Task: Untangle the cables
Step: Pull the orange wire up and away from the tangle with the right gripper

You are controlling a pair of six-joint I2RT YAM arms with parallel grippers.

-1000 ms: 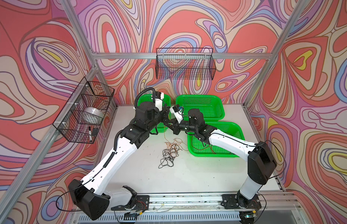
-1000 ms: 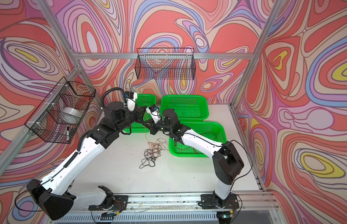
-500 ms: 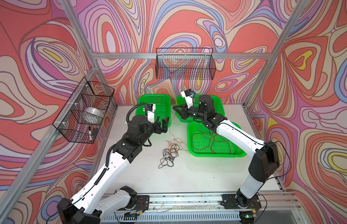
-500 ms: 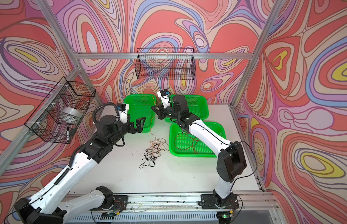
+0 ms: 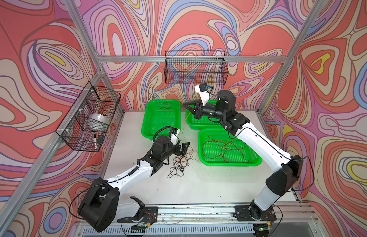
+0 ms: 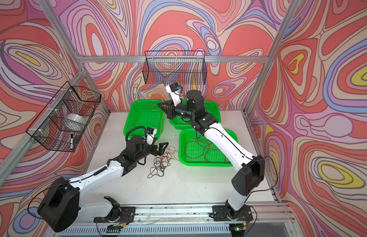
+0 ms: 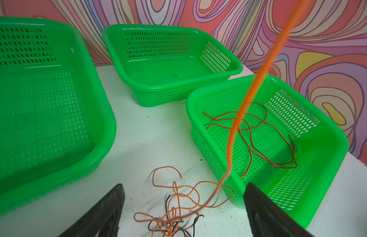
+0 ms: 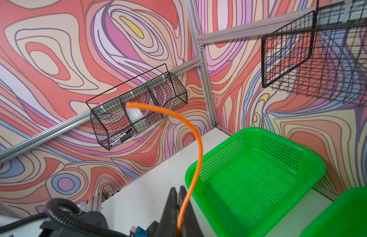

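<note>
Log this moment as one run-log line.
right gripper: shut on orange cable, aloft | left gripper: open above cable tangle | dark red cables: in near green basket

The left gripper (image 5: 185, 148) now has its jaws spread wide and sits lower, drawn back beside the tangle (image 5: 179, 164) and away from the right gripper (image 5: 188, 107). The right gripper now sits raised by the far basket (image 5: 201, 126), and the orange cable (image 8: 200, 149) rises from the tangle to it.
</note>
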